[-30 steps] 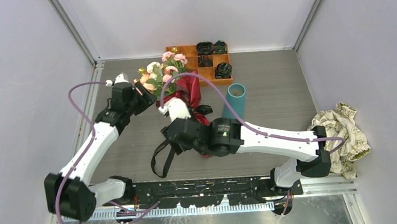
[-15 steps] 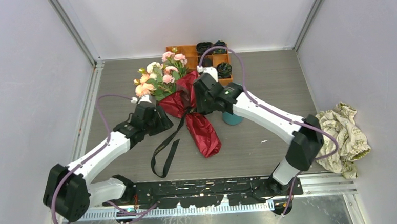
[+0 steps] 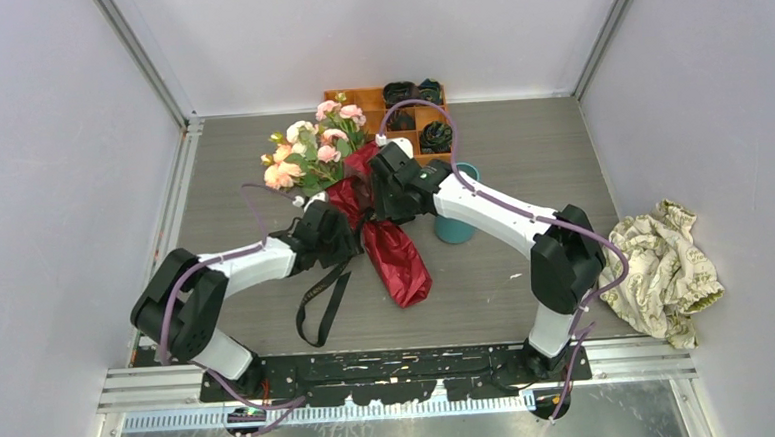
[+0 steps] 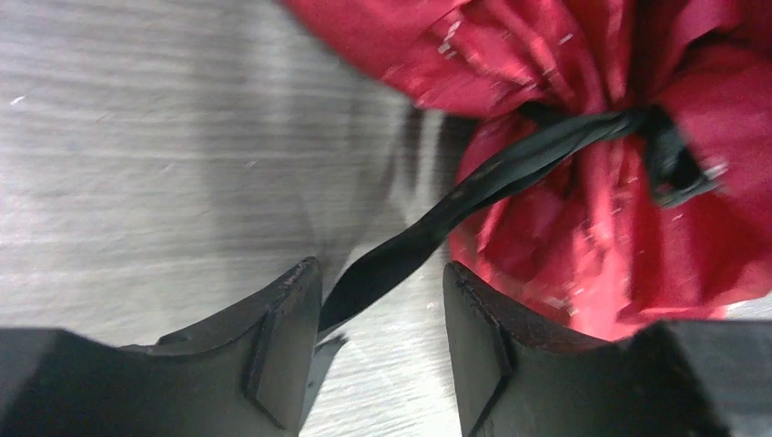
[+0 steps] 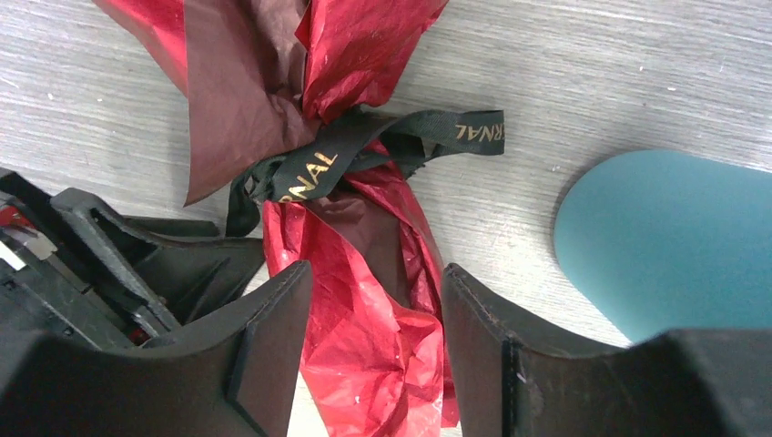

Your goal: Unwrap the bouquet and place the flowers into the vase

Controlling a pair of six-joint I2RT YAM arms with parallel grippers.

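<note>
Jaws, left: spread on the left gripper (image 4: 382, 273), low over the table (image 4: 137, 137). The black ribbon (image 4: 473, 182) runs up between the two fingers, close to the left one, and is not pinched.
Jaws, right: also spread on the right gripper (image 5: 378, 273) — they straddle the red wrapping paper (image 5: 364, 346) just below the knot. Whether the pads touch the paper I cannot tell.
Task thing: the bouquet (image 3: 350, 198) lies on its side mid-table between the two grippers, still wrapped and tied, with its paper tail pointing toward the arms' bases.
Blooms: the pink, peach and cream flowers (image 3: 310, 147) fan out at the far-left end of the bundle, just beside the tray (image 3: 357, 98).
Tie: the ribbon is knotted round the waist of the paper and carries gold lettering. A long loose loop trails toward the near edge, left of the paper tail.
Vessel: the teal vase (image 3: 454, 230) stands just right of the bundle, partly hidden by the right arm.
Surroundings: the tray is orange and sits at the far edge — dark rosettes fill some compartments. A crumpled beige cloth (image 3: 666, 264) lies at the right, well apart.
</note>
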